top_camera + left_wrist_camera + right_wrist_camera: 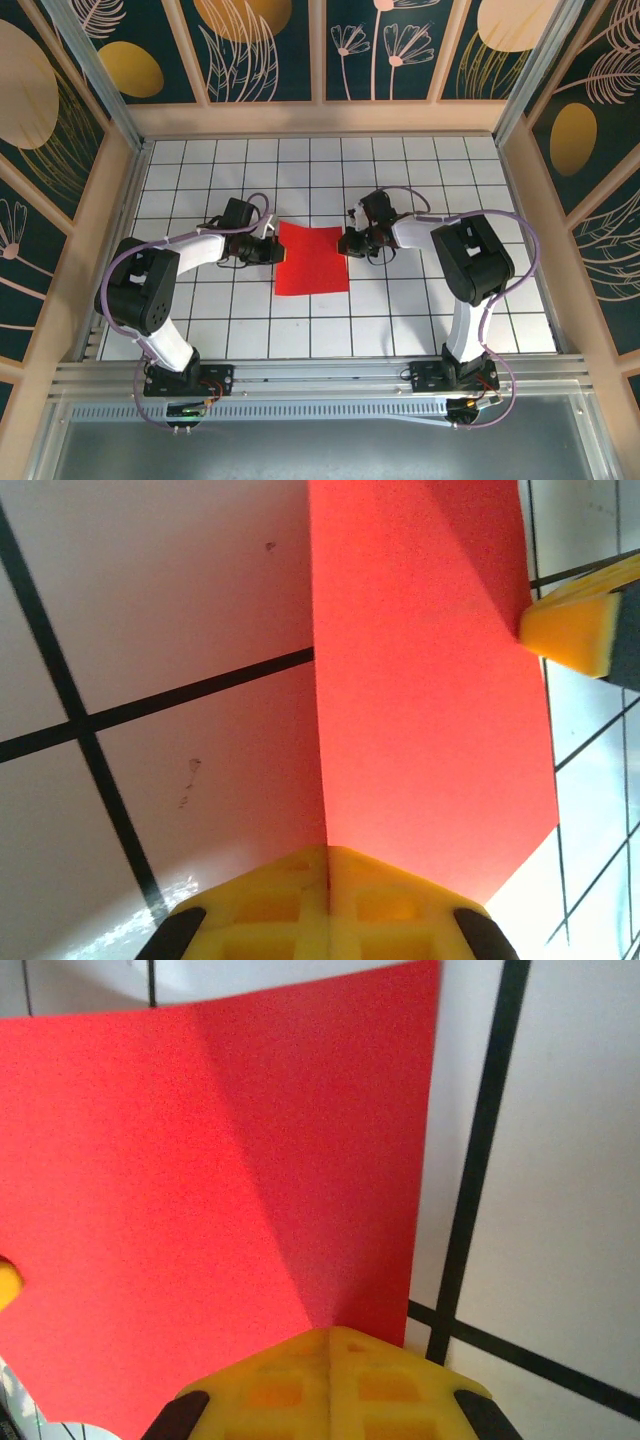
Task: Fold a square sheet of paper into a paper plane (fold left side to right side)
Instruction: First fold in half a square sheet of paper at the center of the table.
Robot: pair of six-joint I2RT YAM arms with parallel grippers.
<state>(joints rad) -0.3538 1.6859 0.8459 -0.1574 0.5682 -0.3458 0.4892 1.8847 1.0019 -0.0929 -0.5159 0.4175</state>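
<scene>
The square sheet of paper [312, 258] is bright red and lies in the middle of the gridded table, between the two arms. My left gripper [277, 250] is at its left edge and my right gripper [347, 243] at its right edge. In the left wrist view the yellow jaws of the left gripper [328, 852] are closed, and the edge of the paper [430, 710] runs straight into their seam. The right wrist view shows the right gripper [330, 1332] closed the same way on the paper [180, 1170], which bends up along a shaded line towards it.
White tiles with black grid lines surround the sheet on all sides [400, 310]. Wooden walls [520, 200] enclose the table on three sides. A yellow fingertip [575, 630] of the right gripper shows at the paper's far edge in the left wrist view.
</scene>
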